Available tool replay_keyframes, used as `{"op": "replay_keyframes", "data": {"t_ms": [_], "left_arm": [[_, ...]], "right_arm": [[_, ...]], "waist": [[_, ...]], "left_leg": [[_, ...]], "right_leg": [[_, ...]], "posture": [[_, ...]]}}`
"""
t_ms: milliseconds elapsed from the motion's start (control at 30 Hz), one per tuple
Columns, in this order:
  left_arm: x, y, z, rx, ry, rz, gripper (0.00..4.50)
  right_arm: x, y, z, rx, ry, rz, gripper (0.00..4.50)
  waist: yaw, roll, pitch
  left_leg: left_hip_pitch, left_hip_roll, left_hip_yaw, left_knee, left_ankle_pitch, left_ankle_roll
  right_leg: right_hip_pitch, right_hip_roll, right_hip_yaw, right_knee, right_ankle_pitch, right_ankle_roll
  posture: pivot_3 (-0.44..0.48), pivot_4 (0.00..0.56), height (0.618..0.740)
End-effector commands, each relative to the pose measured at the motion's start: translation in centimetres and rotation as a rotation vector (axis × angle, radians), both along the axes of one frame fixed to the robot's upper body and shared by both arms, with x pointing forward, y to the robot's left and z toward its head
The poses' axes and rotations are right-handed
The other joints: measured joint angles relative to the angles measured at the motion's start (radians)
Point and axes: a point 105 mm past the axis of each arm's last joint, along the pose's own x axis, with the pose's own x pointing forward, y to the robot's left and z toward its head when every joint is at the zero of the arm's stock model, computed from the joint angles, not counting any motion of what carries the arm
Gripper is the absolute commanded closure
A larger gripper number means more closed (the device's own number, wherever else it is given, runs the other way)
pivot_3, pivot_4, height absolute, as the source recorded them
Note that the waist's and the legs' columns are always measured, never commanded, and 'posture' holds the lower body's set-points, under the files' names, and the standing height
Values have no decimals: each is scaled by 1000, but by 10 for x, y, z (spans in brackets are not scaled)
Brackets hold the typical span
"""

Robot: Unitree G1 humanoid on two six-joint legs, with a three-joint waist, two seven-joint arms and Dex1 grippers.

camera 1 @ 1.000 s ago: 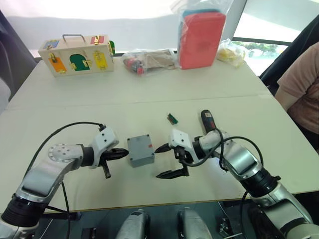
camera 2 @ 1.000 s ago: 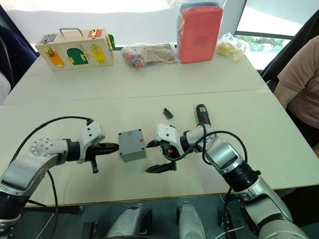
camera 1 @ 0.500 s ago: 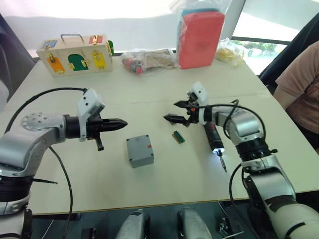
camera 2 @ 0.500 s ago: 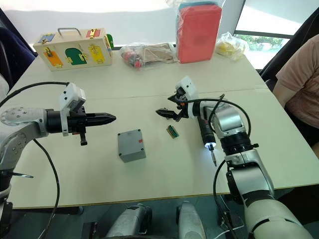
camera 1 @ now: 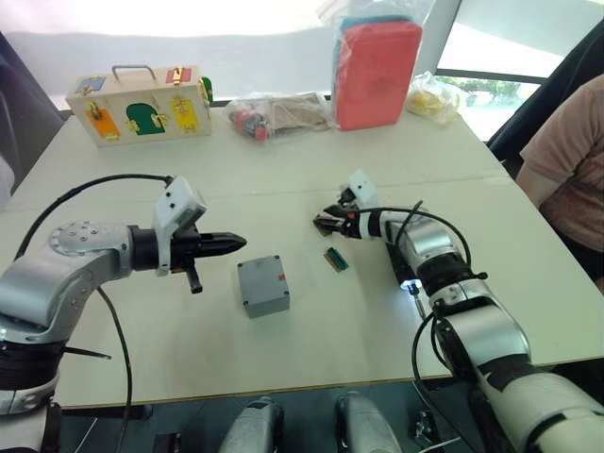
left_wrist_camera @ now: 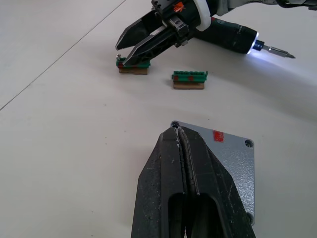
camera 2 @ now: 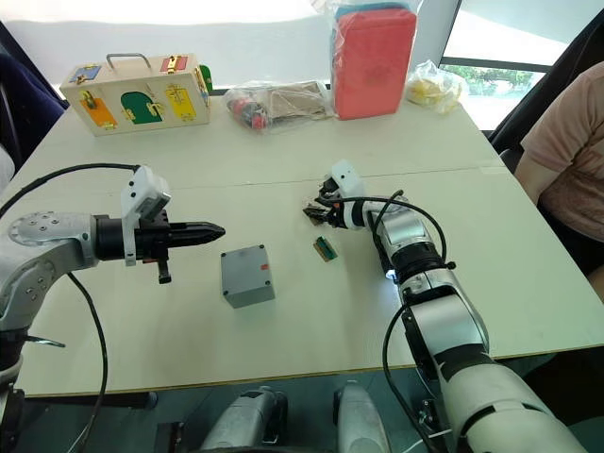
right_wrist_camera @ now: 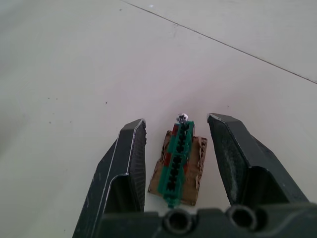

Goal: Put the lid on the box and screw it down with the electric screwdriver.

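Note:
The grey box [camera 1: 263,285] stands mid-table, closed on top by a flat grey face with corner holes and a small red mark, which looks like the lid [left_wrist_camera: 225,158] seated on it. My left gripper [camera 1: 236,242] is shut and empty, hovering just left of the box and pointing at it. My right gripper [right_wrist_camera: 178,121] is open, its fingers either side of a small green connector piece [right_wrist_camera: 179,161] on the table without touching it. The black electric screwdriver [left_wrist_camera: 228,37] lies on the table under my right forearm, its tip light [camera 1: 408,283] on.
A second green connector piece [camera 1: 335,259] lies between the box and the screwdriver. At the table's far edge stand a wooden latch box [camera 1: 143,104], bagged items [camera 1: 278,113], a red case [camera 1: 379,71] and a yellow bag [camera 1: 432,97]. A person [camera 1: 566,179] sits at the right.
My right gripper has moved across the table and narrowed around a green connector piece. The left gripper has risen. Box and screwdriver have stayed put.

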Motion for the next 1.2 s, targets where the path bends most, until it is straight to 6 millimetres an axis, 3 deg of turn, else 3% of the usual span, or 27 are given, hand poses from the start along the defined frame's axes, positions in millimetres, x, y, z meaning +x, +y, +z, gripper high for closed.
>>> {"op": "replay_keyframes", "data": {"t_ms": [33, 200, 300, 400, 433, 1000, 1100, 1200], "left_arm": [[-2, 1, 5, 1, -34, -1, 4500], [-1, 4, 3, -4, -28, 12, 4500], [-2, 4, 2, -7, -26, 16, 4500], [-2, 5, 1, -9, -24, 20, 4500], [-1, 5, 1, -10, -24, 22, 4500], [-1, 7, -5, -9, -13, 34, 4500], [-1, 7, -6, -10, -12, 33, 4500], [-1, 7, -6, -9, -10, 34, 4500]], "right_arm": [[7, 3, 20, 25, -62, -6, 2400], [11, 3, 19, 28, -57, -23, 2400], [11, 4, 17, 25, -59, -20, 3134], [9, 7, 16, 25, -56, -3, 4372], [9, 8, 16, 24, -55, 1, 4443], [7, 8, 16, 8, -64, 21, 4443], [9, 7, 17, 8, -65, 4, 3683], [10, 7, 21, 25, -56, -5, 2529]], "waist": [[0, 0, 0], [-8, 0, 0], [-16, 0, 0], [-21, 0, 0], [-21, 0, 0], [-20, 0, 0], [-20, 0, 0], [-20, 0, 0]], "left_leg": [[0, 0, 0, 0, 0, 0], [0, 0, 0, 0, 0, 0], [0, 0, 0, 0, 0, 0], [0, 0, 0, 0, 0, 0], [0, 0, 0, -1, 0, 0], [0, 0, 0, -1, 0, 0], [0, 0, 0, -1, 0, 0], [0, 0, 0, -1, 0, 0]], "right_leg": [[0, 0, 0, 0, 0, 0], [0, 0, 0, 0, 0, 0], [0, 0, 0, 0, 0, 0], [0, 0, 0, 0, 0, 0], [0, 0, 0, 0, 0, 0], [0, 0, 0, 0, 0, 0], [0, 0, 0, 0, 0, 0], [0, 0, 0, 0, 0, 0]], "posture": [[0, 150, 740], [0, 150, 740], [0, 150, 740], [0, 150, 740], [0, 150, 740], [0, 150, 740], [0, 150, 740], [0, 150, 740]]}}
